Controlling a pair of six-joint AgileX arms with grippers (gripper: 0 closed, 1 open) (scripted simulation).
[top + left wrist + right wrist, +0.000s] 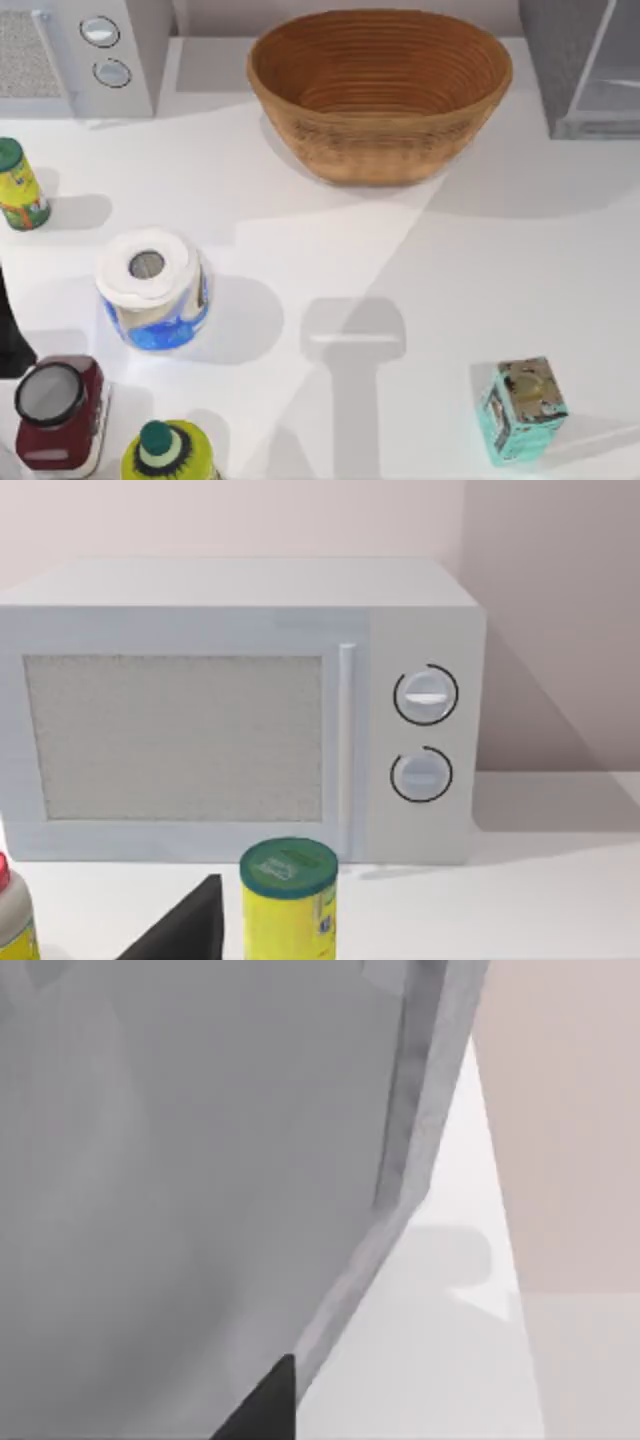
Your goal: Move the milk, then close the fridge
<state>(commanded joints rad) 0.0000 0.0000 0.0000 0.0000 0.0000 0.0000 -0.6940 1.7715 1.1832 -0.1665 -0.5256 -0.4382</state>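
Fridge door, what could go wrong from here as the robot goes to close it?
1. The right gripper sits very close against the fridge door, near its framed edge; a glancing push might slip off rather than swing it shut.
2. The basket stands beside the fridge; a wide arm sweep could knock it.
The left gripper is parked well short of the microwave.

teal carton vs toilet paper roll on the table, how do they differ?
The teal carton is boxy with a mottled brown top; the toilet paper roll is round, white, with a blue wrapper. The carton stands near the table's front right, the roll at the left. The roll looks larger. Both stand upright on the white table.
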